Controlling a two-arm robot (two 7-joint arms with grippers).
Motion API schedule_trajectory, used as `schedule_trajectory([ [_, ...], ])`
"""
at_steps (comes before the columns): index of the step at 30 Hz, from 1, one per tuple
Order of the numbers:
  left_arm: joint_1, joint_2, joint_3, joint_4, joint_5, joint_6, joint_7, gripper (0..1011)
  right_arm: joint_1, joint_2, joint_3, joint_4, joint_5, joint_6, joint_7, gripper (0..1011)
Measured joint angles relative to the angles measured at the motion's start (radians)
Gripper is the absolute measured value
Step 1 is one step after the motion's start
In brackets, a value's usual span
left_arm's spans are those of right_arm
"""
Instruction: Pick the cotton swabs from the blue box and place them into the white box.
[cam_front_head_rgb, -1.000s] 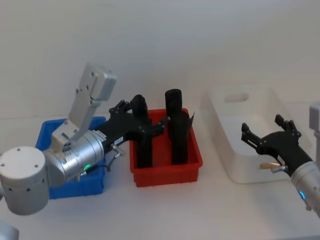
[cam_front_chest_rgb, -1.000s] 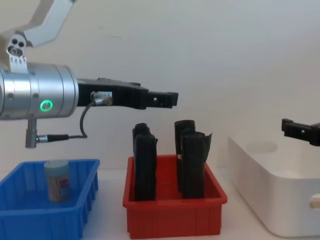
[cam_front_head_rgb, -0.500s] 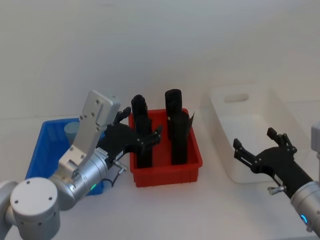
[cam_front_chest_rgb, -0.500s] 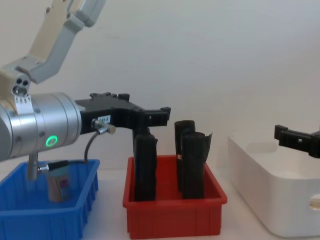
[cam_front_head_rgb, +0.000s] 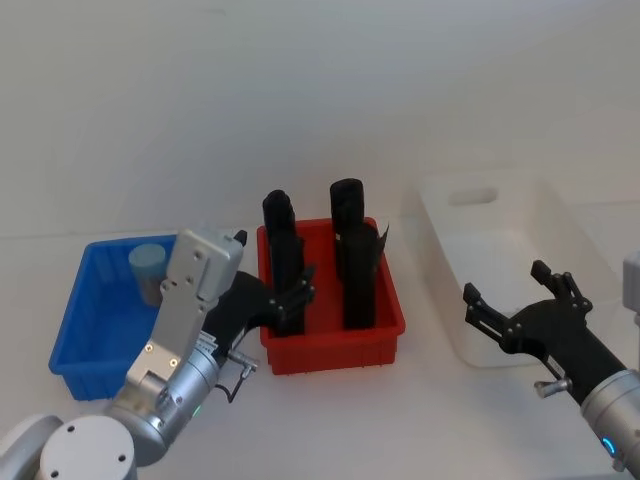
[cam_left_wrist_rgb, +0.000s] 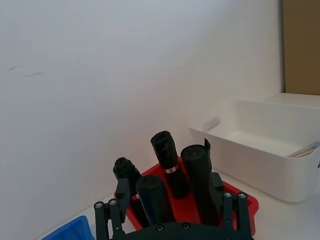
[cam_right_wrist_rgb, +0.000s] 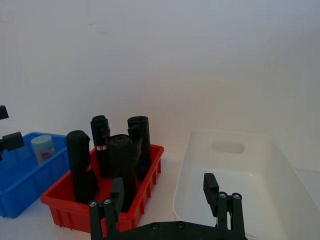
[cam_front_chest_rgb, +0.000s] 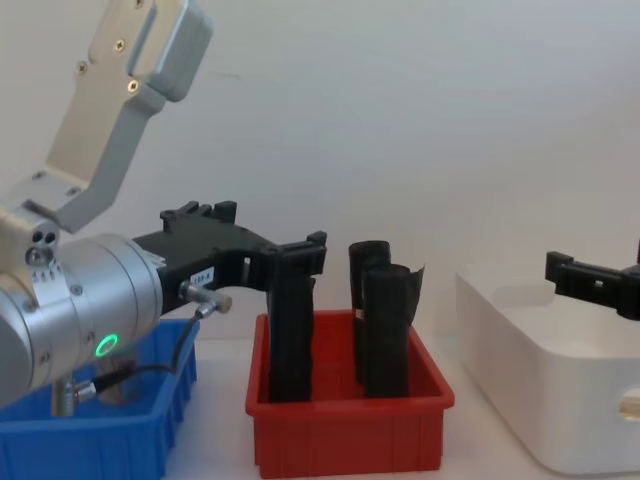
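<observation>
over the table, the left gripper and right gripper hold their jaws spread wide, gripping nothing.

Blue box: being largely covered in the chest view by the left arm. Its right wall is being screened by the same arm in the head view, and all but one corner is being cut away by the left wrist view's edge.

Tub of cotton swabs: label being shown too small to read.

Red bin: left wall being partly masked by the left gripper in the head view.

White box: being cut off at the chest view's right edge.

Right gripper: being cropped by that same edge.
</observation>
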Motion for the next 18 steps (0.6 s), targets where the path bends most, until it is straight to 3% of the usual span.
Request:
schedule_trajectory([
  [18,0.015,0.001,0.008,-0.003,0.009,-0.023,0.032,1004,0.0,0.0,0.001,0.0,0.0,0.0,0.0,1001],
])
